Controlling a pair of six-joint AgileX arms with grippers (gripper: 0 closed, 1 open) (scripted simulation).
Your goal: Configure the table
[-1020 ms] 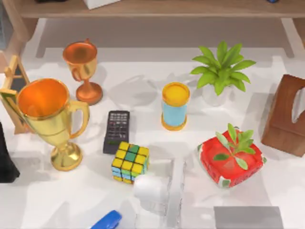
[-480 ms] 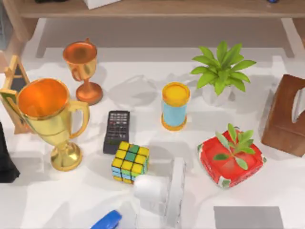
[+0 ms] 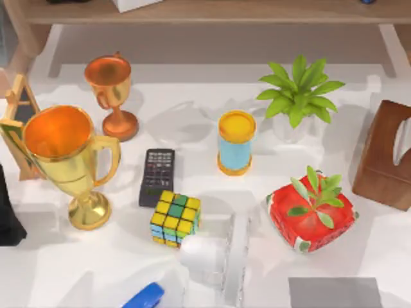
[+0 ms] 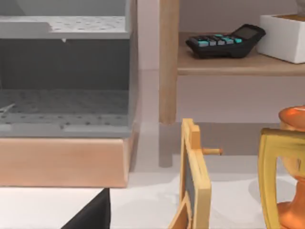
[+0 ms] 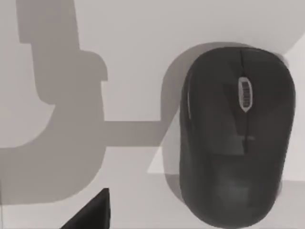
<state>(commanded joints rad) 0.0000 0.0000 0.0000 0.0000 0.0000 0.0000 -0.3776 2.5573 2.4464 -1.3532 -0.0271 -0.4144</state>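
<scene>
A broad, glossy white table (image 3: 192, 122) is seen from above, spread across the whole scene beneath a crowd of small objects. At its left side a large gold trophy cup (image 3: 67, 160) with a polished metallic sheen and orange interior is set beside a smaller copper-toned goblet (image 3: 112, 93), and a small wooden easel frame (image 3: 19, 122) is stood at the far left edge. Near the centre a flat black remote control (image 3: 157, 176) is laid just beside a multicoloured puzzle cube (image 3: 175, 219) of yellow, green and blue tiles. A cylindrical light-blue cup with a yellow lid (image 3: 236, 142) is placed upright further back. A leafy green plant in a white pot (image 3: 297, 96) is positioned toward the right, with a dark wooden tissue box (image 3: 386, 154) at the right edge and a red, rounded box topped with green leaves (image 3: 311, 215) in front. A grey rectangular mat (image 3: 334, 293) and a blue object (image 3: 144, 297) are shown at the near edge.

A pale translucent arm (image 3: 215, 256) is seen at the near centre. In the right wrist view a smooth black computer mouse (image 5: 236, 133) is shown on the white surface. In the left wrist view a black calculator (image 4: 224, 40) is shown on a light-brown wooden shelf (image 4: 238, 64). Whether either end effector is spread or pressed together cannot be told.
</scene>
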